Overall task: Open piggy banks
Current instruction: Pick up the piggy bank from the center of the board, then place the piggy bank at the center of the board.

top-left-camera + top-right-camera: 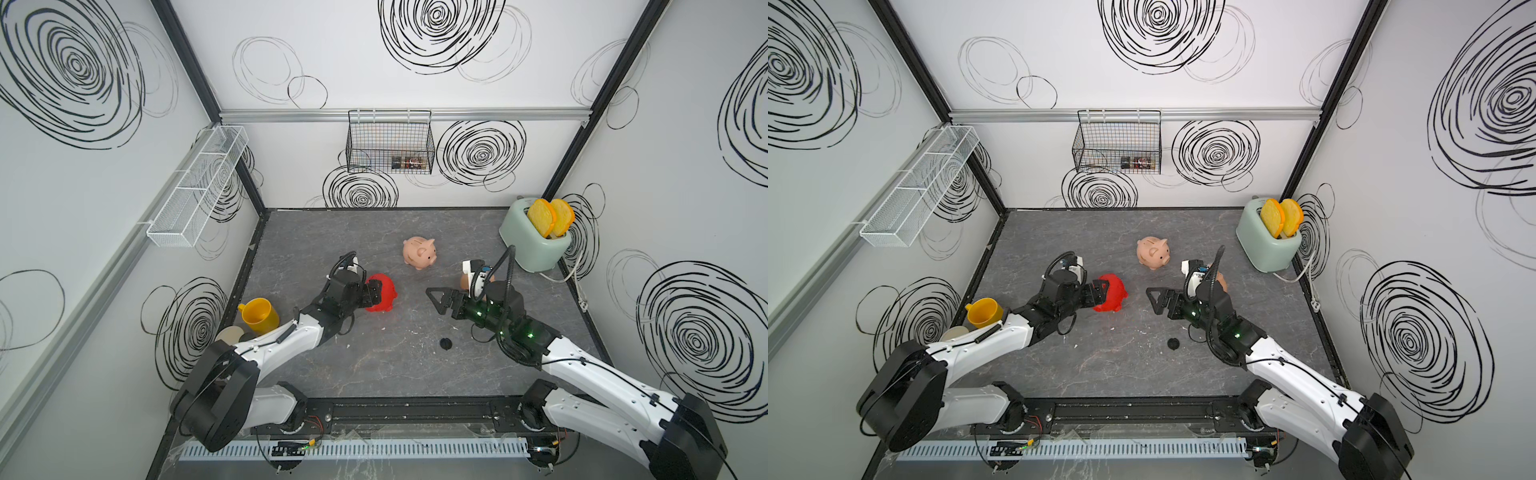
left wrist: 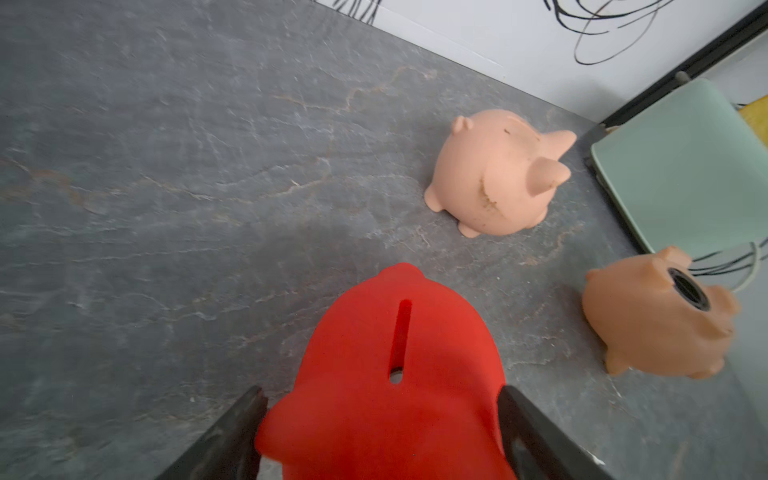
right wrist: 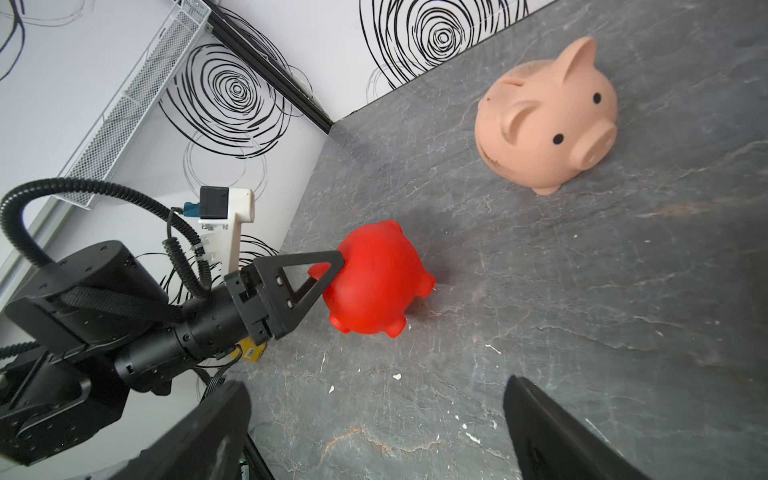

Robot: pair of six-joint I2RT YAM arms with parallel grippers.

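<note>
Left gripper (image 2: 381,392) clamps red pig (image 2: 449,353), right gripper (image 3: 376,384) gapes; wrist shows tan pig's (image 2: 640,328) hole (image 2: 688,291).

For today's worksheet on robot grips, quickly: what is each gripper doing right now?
Left gripper: closed on the red piggy bank.
Right gripper: open, holding nothing.

The surface (image 1: 395,374) lies bare between my right end effector (image 1: 434,301) and the red pig (image 1: 384,297). Farther back, the pink pig (image 1: 419,252) stands clear, the tan pig (image 2: 656,316) and toaster (image 1: 530,245) crowd the far right corner, and a black plug (image 1: 446,343) lies nearer me.
</note>
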